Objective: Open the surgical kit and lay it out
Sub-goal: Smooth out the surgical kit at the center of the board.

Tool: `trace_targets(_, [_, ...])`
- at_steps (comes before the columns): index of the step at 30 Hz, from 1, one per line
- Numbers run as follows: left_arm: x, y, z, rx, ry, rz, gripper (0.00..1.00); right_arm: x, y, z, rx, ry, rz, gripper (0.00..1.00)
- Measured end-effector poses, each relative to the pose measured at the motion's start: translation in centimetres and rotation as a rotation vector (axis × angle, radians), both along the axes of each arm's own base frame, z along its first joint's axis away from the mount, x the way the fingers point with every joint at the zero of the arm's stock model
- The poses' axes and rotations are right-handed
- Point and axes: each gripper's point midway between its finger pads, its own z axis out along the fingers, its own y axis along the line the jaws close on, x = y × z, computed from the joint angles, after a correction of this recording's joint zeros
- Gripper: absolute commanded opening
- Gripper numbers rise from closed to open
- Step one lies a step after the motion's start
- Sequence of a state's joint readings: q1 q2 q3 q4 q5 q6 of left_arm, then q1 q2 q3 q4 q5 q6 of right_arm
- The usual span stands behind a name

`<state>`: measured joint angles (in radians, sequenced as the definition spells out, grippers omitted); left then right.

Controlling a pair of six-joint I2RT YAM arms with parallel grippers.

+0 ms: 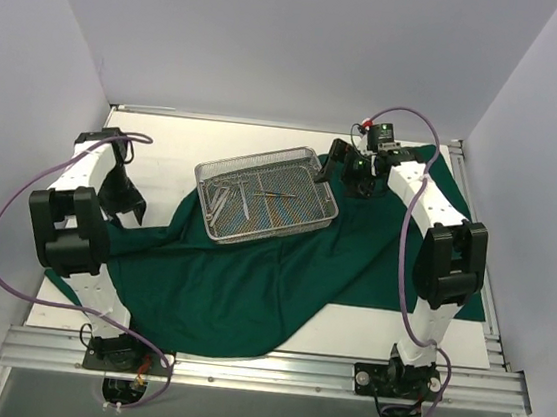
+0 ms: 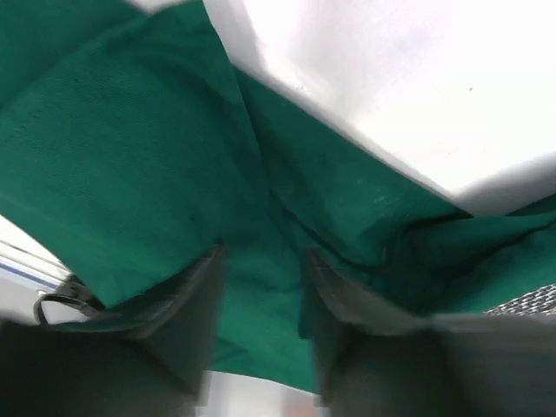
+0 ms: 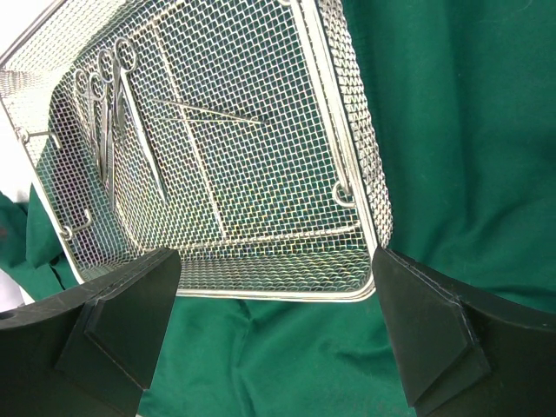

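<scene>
The dark green cloth [image 1: 251, 276] lies spread and rumpled over the table. The silver wire-mesh tray [image 1: 309, 162] stands on it at the back middle. Several steel scissors [image 1: 221, 204] and a thin tweezer [image 1: 276, 197] lie inside. My right gripper [image 1: 355, 177] hangs wide open and empty just off the tray's right end; in the right wrist view the gripper [image 3: 274, 334] frames the tray's end wall [image 3: 278, 269], with scissors [image 3: 104, 113] at the far left. My left gripper [image 1: 124, 199] is at the cloth's left edge. In the blurred left wrist view its fingers [image 2: 187, 321] are parted over the cloth [image 2: 261, 295].
White table surface [image 1: 175, 146] shows at the back left and front right [image 1: 395, 333]. Grey walls close in on three sides. A metal rail [image 1: 260, 368] runs along the near edge by the arm bases. Purple cables loop off both arms.
</scene>
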<state>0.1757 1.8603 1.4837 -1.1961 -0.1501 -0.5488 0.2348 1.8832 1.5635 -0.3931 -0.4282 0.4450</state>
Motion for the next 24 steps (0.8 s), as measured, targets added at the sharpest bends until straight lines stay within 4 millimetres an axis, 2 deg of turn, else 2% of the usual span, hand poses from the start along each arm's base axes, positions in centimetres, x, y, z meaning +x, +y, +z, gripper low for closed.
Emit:
trace_targets(4, [-2.3, -1.2, -0.7, -0.060, 0.023, 0.054, 0.14, 0.0, 0.1, 0.0, 0.005, 0.002, 0.003, 1.00])
trace_targets(5, [-3.2, -1.7, -0.8, -0.080, 0.028, 0.069, 0.11, 0.0, 0.0, 0.0, 0.006, 0.002, 0.003, 1.00])
trace_targets(7, [-5.2, -2.8, -0.8, -0.117, 0.039, 0.099, 0.11, 0.0, 0.0, 0.0, 0.009, 0.004, 0.001, 1.00])
trace_targets(11, [-7.0, -4.2, 0.9, -0.161, -0.035, 0.124, 0.22, 0.0, 0.1, -0.5, 0.012, 0.017, 0.005, 1.00])
trace_targets(12, [-7.0, -4.3, 1.5, -0.163, -0.067, 0.124, 0.33, 0.0, 0.1, -0.7, 0.013, 0.022, 0.006, 1.00])
trace_targets(16, [-6.2, -3.5, 3.3, -0.136, -0.155, 0.115, 0.61, -0.1, 0.2, -1.1, 0.016, 0.034, 0.009, 1.00])
trace_targets(21, [-3.7, -0.9, 4.0, -0.069, -0.185, 0.124, 0.67, -0.1, 0.3, -1.1, 0.023, 0.036, 0.011, 1.00])
trace_targets(24, [-2.7, 0.5, 2.5, -0.068, -0.145, 0.153, 0.67, -0.1, 0.4, -1.0, 0.026, 0.034, 0.013, 1.00])
